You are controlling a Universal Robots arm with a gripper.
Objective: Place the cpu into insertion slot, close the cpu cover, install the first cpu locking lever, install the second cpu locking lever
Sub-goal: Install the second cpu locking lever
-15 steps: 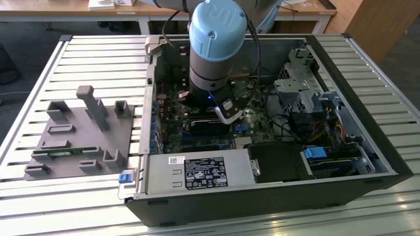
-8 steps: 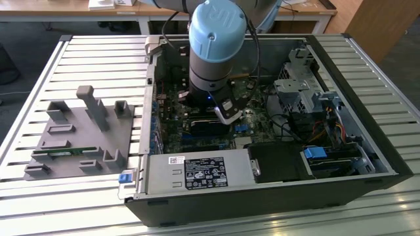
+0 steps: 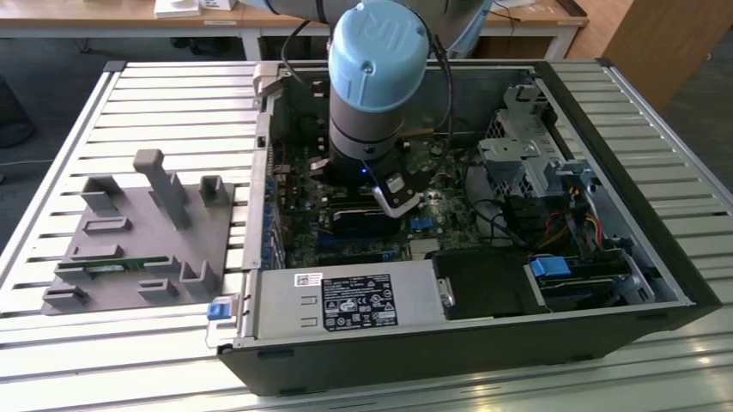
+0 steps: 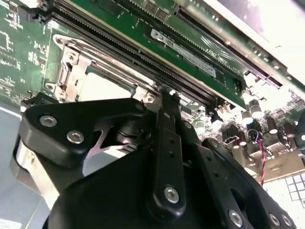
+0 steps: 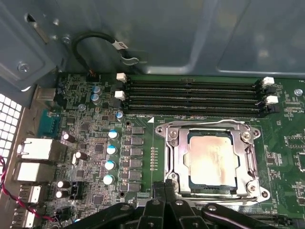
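Note:
In the first wrist view the cpu lies flat in the insertion slot, its pale metal top showing through the window of the cpu cover. The cover is down around the chip. My gripper is at the socket's near edge, its two black fingers pressed together with nothing visible between them. The second wrist view shows the cpu, the cover and the gripper by the socket's corner. I cannot tell how the locking levers stand. In the exterior view the gripper hangs low inside the open computer case.
Black memory slots run beside the socket, and capacitors and rear ports stand to one side. The case wall and a cable loop are close. A power supply, drive cage and grey fixture surround the work area.

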